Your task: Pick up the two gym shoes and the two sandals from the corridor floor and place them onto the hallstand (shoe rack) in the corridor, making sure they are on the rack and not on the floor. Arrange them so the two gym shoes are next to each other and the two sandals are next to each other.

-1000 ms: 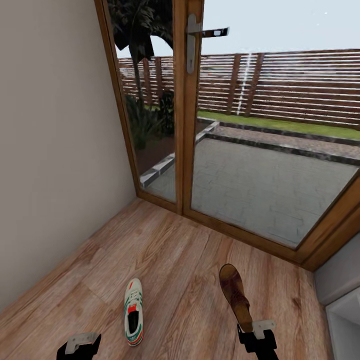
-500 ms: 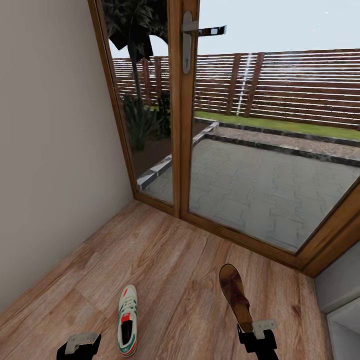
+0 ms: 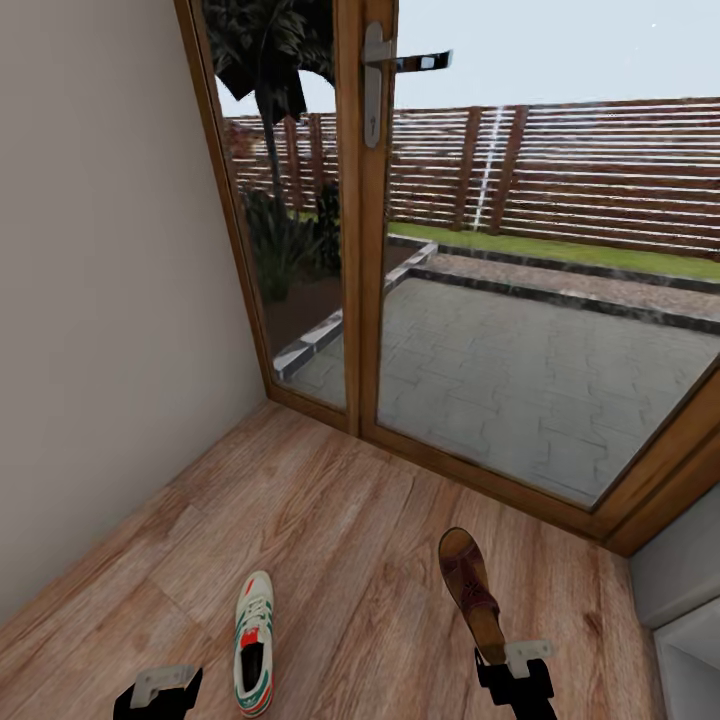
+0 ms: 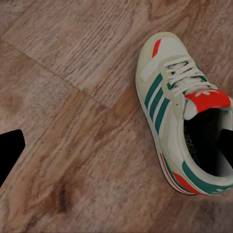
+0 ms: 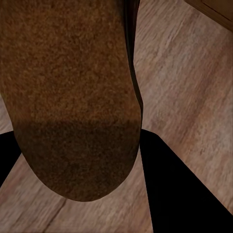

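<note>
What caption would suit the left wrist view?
White sneaker with green stripes lying on wood floor.

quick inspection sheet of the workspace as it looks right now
surface: wood plank floor, bare around the shoes
job's things: one gym shoe flat on the floor by the left gripper; one sandal held up off the floor, heel end in the right gripper; part of a white unit at the right edge
clutter: nothing seen
grippers: left gripper low beside the gym shoe, fingers spread in its wrist view, empty; right gripper at the sandal's heel, a dark finger either side of the footbed, holding the sandal
cables: nothing seen
surroundings: plain wall on the left, glazed wood-framed door with a metal handle, patio and fence outside
</note>
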You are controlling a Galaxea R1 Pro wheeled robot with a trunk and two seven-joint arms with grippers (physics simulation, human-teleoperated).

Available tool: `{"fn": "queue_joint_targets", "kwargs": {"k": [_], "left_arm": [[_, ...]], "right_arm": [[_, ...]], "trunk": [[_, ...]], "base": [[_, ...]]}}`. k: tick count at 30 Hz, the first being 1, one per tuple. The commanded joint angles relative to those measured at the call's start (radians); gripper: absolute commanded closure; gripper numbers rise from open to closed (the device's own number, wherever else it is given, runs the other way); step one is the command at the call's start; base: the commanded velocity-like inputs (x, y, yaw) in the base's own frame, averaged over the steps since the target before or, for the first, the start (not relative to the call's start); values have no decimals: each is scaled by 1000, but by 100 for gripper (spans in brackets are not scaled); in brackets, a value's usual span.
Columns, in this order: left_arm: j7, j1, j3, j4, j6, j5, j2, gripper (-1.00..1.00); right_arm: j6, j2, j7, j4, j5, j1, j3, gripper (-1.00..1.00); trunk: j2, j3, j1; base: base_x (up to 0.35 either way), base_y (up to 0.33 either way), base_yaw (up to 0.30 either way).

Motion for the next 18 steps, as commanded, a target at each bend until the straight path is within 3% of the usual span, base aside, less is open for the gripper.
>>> {"fn": "queue_joint_targets", "kwargs": {"k": [1, 10, 12, 14, 16, 18], "left_arm": [[-10, -1, 7, 1, -1, 1, -1, -100], [-9, -13, 2, 0, 34, -5, -8, -100], [-11, -25, -3, -11, 166, -8, -22, -100], [-12, -36, -4, -14, 215, -8, -25, -100], [-13, -75, -6, -16, 298, -17, -28, -100], [-13, -92, -6, -16, 328, -25, -29, -100]], "right_arm": [[-3, 0, -5, 1, 7, -1, -3, 100], [1, 5, 0, -27, 4, -2, -4, 100], [22, 24, 10, -114, 3, -3, -4, 100], [42, 31, 22, -141, 3, -4, -4, 100], [102, 46, 86, -197, 3, -7, -3, 100], [132, 50, 134, -226, 3, -9, -2, 100]], "trunk": [[0, -1, 0], [0, -1, 0], [0, -1, 0], [0, -1, 0], [0, -1, 0], [0, -1, 0]], "base": [[9, -6, 0], [2, -1, 0], [0, 0, 0], [0, 0, 0], [0, 0, 0], [0, 0, 0]]}}
